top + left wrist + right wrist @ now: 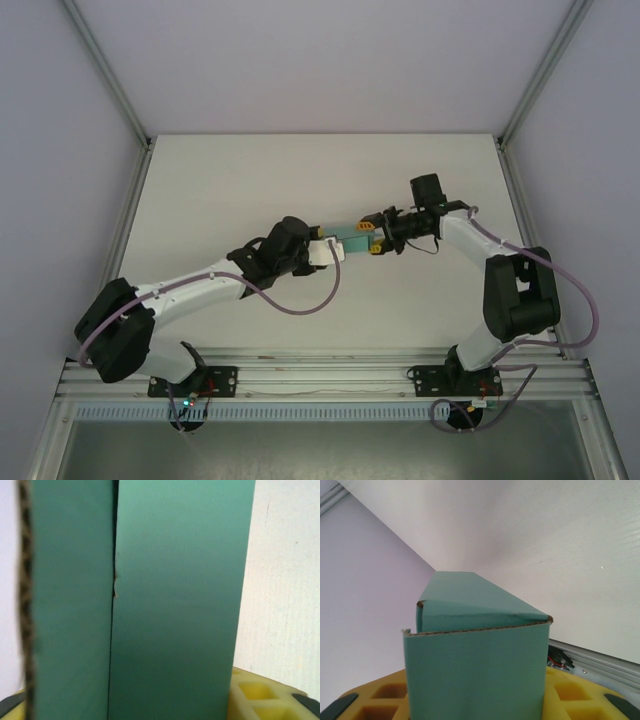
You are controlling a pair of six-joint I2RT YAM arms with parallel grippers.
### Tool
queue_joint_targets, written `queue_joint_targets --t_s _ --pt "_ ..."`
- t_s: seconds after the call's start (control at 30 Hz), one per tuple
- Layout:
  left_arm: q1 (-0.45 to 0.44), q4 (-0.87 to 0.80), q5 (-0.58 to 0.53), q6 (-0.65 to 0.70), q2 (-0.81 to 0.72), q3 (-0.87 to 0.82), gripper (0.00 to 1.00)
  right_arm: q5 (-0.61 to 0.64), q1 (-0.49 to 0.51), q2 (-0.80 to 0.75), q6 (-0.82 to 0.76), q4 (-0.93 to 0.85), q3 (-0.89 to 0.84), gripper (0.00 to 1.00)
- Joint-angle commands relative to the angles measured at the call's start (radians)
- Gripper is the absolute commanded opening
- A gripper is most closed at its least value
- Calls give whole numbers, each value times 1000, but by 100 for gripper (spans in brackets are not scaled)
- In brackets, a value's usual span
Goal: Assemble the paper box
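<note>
The paper box (352, 239) spans between left tool (334, 249) and right tool (372, 240).

We record one teal-green thin-card rectangular box (352, 240), folded up into a long, narrow form. In the top view it sits over mid-table, long axis running left to right. The left wrist view shows two flat panels of it meeting at a dark lengthwise seam, with a raw brown edge at far left. In the right wrist view a flap covers the near end; its raw top edge stands slightly proud, with a small gap at the upper left corner.
</note>
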Motion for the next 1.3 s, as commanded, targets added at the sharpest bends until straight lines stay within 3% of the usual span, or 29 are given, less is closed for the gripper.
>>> queue_joint_targets --t_s 0.0,0.2,0.27,0.4,0.43,0.47,0.67,0.8,0.93,1.07,1.27 --pt "4 11 -5 14 -22 12 45 -72 11 -20 -53 -76 19 36" --pt "4 -2 -10 23 -42 8 37 -58 12 -25 -50 -78 11 50" --pt "5 -4 -9 27 -44 7 35 -39 12 -30 -47 -76 13 61" --pt "4 -32 3 27 -46 18 32 9 11 -58 -3 1 -5 70" --pt "7 -37 11 30 -44 16 32 26 10 -63 5 24 -10 80" --pt "7 -52 16 29 -42 20 32 48 9 -63 0 40 -9 100" --pt "19 -218 82 20 -32 60 32 312 -15 -81 -100 67 9 100" --pt "46 -359 171 23 -20 97 34 518 -15 -106 -320 -60 104 100" --pt "90 -426 276 19 -1 130 33 757 -13 -169 -521 -53 101 100" --pt "114 -547 346 38 46 191 33 780 0 -233 -738 54 44 100" --pt "151 -717 331 3 167 329 32 812 27 -310 -1033 196 -48 100"
